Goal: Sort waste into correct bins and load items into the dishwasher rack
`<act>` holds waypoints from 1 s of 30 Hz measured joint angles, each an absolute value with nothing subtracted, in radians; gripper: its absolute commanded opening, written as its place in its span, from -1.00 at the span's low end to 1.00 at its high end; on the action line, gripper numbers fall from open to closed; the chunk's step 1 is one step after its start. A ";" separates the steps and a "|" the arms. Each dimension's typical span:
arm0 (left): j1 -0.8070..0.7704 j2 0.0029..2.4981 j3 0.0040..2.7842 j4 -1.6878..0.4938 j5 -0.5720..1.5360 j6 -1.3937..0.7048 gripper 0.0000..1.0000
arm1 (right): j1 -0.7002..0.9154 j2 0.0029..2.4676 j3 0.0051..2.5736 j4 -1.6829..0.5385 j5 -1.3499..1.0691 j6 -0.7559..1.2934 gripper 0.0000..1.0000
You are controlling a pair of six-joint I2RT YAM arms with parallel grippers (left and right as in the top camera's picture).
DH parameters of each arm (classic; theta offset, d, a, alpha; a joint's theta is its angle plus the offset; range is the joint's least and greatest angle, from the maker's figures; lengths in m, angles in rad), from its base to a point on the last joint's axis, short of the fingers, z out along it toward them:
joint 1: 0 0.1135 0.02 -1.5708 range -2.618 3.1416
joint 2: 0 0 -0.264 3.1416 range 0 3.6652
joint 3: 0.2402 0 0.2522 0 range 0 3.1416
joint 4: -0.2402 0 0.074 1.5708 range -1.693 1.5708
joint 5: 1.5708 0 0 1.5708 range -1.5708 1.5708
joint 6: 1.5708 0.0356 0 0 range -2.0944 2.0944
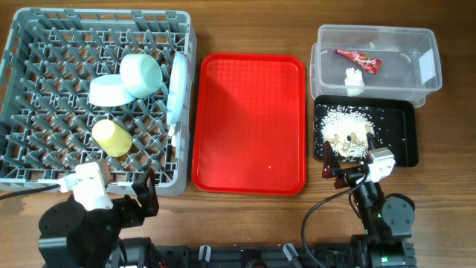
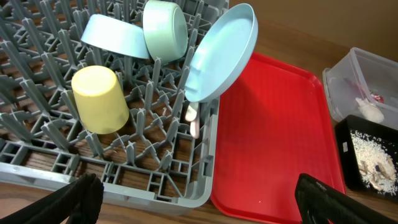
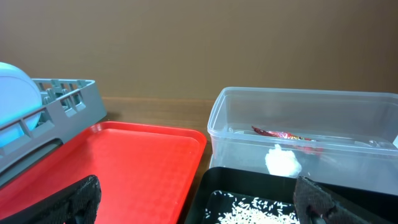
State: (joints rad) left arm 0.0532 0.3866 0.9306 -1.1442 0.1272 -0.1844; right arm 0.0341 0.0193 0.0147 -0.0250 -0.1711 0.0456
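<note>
The grey dishwasher rack [image 1: 44,45] at the left holds two mint-blue bowls [image 1: 141,74] [image 1: 110,90], the yellow cup [image 1: 111,138] and the pale-blue plate [image 1: 177,85] on edge by its right wall. A white utensil handle [image 2: 193,119] shows under the plate. The clear tub [image 1: 424,56] holds the red wrapper [image 1: 358,59] and white scrap [image 1: 354,77]. The black tray [image 1: 398,130] holds rice scraps [image 1: 346,126]. My left gripper [image 2: 199,202] is open and empty at the rack's near corner. My right gripper [image 3: 199,199] is open and empty at the black tray's near edge.
A flat red serving tray [image 1: 249,123] lies between the rack and the bins, bare but for a tiny speck. The wooden table shows around all of it. Both arm bases sit at the table's front edge.
</note>
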 measured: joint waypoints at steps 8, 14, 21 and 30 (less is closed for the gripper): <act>0.053 0.387 0.931 -1.144 0.127 -0.185 1.00 | 0.034 0.019 0.015 -0.025 -0.171 0.043 0.99; 0.053 0.387 0.931 -1.144 0.127 -0.185 1.00 | 0.034 0.019 0.015 -0.025 -0.171 0.043 0.99; 0.053 0.387 0.931 -1.145 0.126 -0.184 1.00 | 0.034 0.019 0.015 -0.025 -0.171 0.043 0.99; 0.082 0.318 0.763 -0.889 0.118 -0.184 1.00 | 0.034 0.019 0.015 -0.023 -0.171 0.040 0.99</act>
